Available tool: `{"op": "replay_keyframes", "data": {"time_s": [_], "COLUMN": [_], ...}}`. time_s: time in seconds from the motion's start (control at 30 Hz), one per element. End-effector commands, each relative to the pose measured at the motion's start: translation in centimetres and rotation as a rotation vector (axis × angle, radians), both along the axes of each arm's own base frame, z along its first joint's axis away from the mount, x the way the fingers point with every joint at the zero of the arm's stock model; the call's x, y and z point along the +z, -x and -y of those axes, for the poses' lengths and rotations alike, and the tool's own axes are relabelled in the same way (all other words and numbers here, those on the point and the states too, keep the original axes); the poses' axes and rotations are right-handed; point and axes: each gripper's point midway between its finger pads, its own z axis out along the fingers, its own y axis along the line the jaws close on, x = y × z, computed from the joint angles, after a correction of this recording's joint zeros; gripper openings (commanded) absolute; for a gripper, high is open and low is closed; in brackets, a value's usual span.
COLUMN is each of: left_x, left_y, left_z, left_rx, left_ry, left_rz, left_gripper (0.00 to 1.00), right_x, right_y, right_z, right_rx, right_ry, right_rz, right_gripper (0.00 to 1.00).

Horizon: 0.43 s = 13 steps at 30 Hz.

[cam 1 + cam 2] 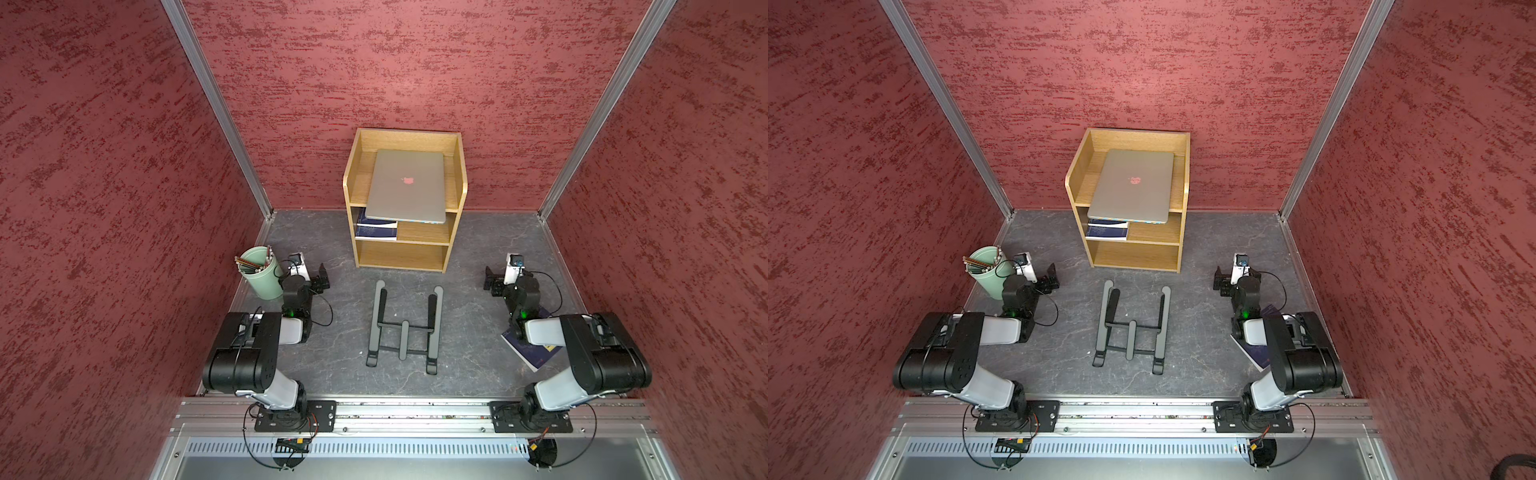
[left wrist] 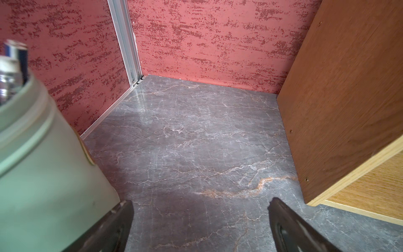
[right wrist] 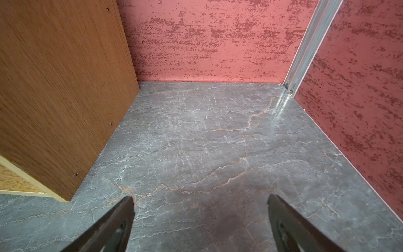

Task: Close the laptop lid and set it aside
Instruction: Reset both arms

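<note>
At the left claw [image 1: 323,277]: the jaws are spread wide and nothing is gripped; in the wrist view the claw [image 2: 200,203] is seen low over the worktop [image 1: 465,324].
At the right claw [image 1: 491,279]: the jaws are likewise held wide apart and empty, and the claw [image 3: 200,198] is pointed toward the back wall.
Beside the left claw: a green cup [image 1: 262,276] filled with pens is stood close by, toward the left wall [image 2: 43,174].
Between the claws: a black folding stand [image 1: 405,328] is laid on the worktop, apart from both.
Beyond the stand: a wooden shelf unit [image 1: 403,255] is set against the back wall; its side panels are caught in both wrist views [image 2: 338,98] [image 3: 54,87].
On the unit's top level: the laptop [image 1: 405,187] [image 1: 1133,187] is laid flat with the laptop lid [image 1: 415,166] shut and the logo facing up; its front edge is pushed out past the shelf edge.
On the middle shelf: a dark blue book [image 1: 376,230] is kept at the left.
Under the right arm: another blue book [image 1: 536,355] is partly hidden.
</note>
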Motion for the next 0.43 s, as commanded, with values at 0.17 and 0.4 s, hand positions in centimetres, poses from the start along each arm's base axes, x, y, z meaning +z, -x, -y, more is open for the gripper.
{"op": "replay_keyframes", "data": {"time_s": [0.17, 0.4], "left_x": [0.64, 0.64], "left_y": [-0.15, -0.15], "left_z": [0.31, 0.31], "left_rx": [-0.012, -0.012], "left_ry": [-0.009, -0.009], "left_rz": [0.024, 0.024], "left_gripper": [1.00, 1.00], "right_x": [0.60, 0.68], "right_y": [-0.45, -0.50], "right_z": [-0.24, -0.13], "right_rx": [0.015, 0.016], "right_ry": [-0.013, -0.015], "right_rz": [0.011, 0.012], "right_gripper": [0.98, 0.98]}}
